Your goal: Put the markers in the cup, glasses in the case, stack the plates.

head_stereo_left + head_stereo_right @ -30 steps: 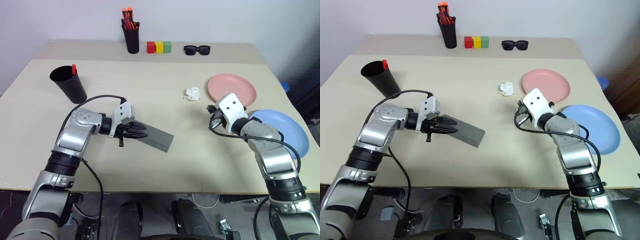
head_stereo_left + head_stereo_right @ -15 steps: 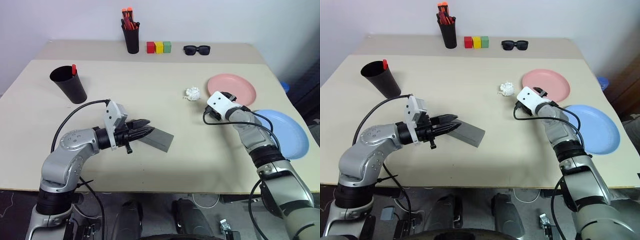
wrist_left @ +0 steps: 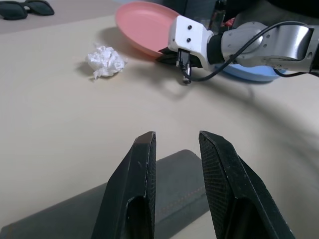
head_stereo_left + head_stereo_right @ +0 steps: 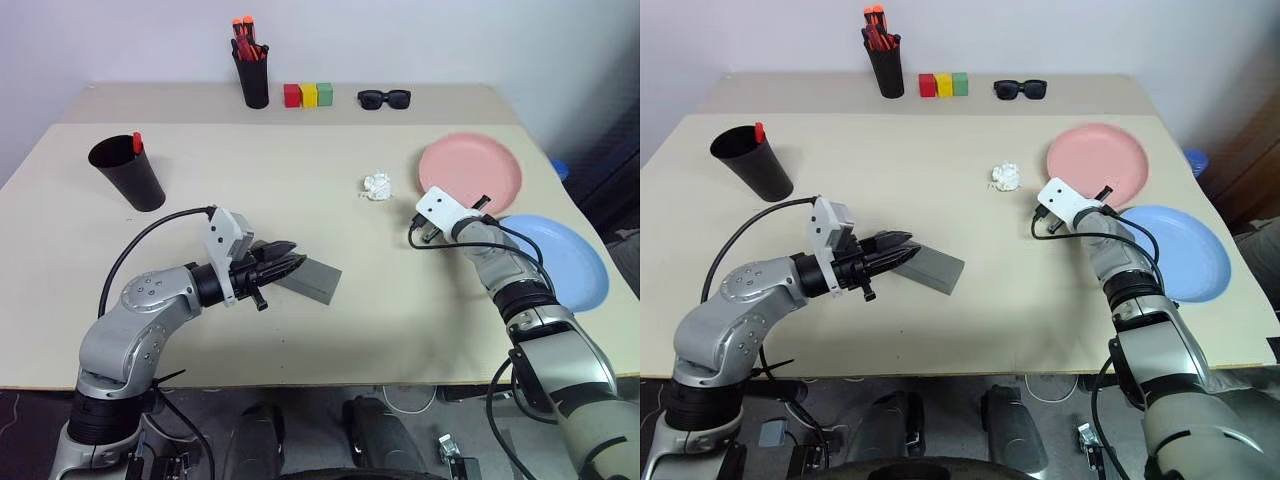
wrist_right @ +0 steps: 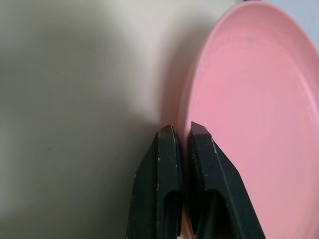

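Observation:
The salmon pink plate [image 4: 470,168] lies at the table's right, the light blue plate [image 4: 562,262] nearer beside it, not stacked. My right gripper [image 5: 183,128] is shut on the pink plate's near rim, one finger over the plate and one on the table side. The grey case [image 4: 315,279] lies closed in the middle. My left gripper [image 3: 177,137] hovers level over the case's left end, open by a narrow gap and holding nothing. The black cup [image 4: 128,175] stands at the left with a red-tipped marker [image 4: 137,144] in it. The glasses are at the back.
At the back stand a black pen holder [image 4: 252,78] with orange-capped pens, three coloured blocks [image 4: 307,95] and black sunglasses [image 4: 384,98]. A crumpled white paper [image 4: 377,187] lies left of the pink plate. The blue plate sits close to the table's right edge.
My right gripper reached forward to the pink plate's rim and shut on it. My left gripper rose a little over the case and turned. The camera shifted slightly.

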Robot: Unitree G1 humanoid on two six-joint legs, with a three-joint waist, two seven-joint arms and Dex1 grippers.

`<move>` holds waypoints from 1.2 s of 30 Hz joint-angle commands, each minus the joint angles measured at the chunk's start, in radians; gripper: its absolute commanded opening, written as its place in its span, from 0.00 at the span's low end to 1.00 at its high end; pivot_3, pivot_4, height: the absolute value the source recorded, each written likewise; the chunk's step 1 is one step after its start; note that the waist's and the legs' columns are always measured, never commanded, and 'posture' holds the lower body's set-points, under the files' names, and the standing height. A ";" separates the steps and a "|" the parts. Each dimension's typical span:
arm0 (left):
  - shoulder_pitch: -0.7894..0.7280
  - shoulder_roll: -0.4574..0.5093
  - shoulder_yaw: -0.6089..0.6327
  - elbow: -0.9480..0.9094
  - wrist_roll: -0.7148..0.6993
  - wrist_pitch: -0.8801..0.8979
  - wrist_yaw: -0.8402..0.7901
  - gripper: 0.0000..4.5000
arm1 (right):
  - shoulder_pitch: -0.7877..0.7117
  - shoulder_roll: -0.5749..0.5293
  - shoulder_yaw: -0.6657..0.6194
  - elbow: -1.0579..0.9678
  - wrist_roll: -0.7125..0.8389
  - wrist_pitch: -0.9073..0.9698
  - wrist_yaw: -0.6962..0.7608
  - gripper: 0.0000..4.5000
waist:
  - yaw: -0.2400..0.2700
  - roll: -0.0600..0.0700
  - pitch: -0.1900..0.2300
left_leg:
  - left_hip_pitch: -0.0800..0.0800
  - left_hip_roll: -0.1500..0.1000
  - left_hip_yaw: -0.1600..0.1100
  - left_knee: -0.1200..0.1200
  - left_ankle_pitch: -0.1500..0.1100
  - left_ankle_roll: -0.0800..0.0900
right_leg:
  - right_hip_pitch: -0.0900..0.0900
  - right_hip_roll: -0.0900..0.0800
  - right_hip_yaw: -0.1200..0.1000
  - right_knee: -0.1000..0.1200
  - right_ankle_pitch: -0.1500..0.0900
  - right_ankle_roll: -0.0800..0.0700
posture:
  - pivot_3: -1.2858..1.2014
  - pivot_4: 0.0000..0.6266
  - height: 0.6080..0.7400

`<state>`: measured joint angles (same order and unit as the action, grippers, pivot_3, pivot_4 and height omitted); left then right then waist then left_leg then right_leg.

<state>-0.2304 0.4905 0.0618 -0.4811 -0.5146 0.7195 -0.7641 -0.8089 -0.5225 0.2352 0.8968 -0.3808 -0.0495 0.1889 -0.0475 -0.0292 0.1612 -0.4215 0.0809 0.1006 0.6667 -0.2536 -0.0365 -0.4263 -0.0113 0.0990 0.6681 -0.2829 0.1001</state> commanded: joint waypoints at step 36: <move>-0.074 0.029 -0.060 0.150 0.015 -0.147 -0.035 0.30 | 0.422 -0.115 -0.216 -1.040 0.311 0.428 0.445 0.98 | 0.003 -0.001 0.000 | 0.003 0.000 -0.003 0.000 0.000 0.000 | 0.002 0.002 0.001 -0.001 -0.001 0.000 | 0.52 0.24 0.87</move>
<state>-0.3063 0.5125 -0.0261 -0.2857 -0.4910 0.5802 -0.8148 -0.3421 -0.6678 -0.0359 -0.2186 -0.0301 0.4097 0.6839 -0.0446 -0.0300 0.1608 -0.4189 0.0800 0.0983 0.6666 -0.2538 -0.0362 -0.4241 -0.0100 0.1000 0.6671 -0.2836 0.1000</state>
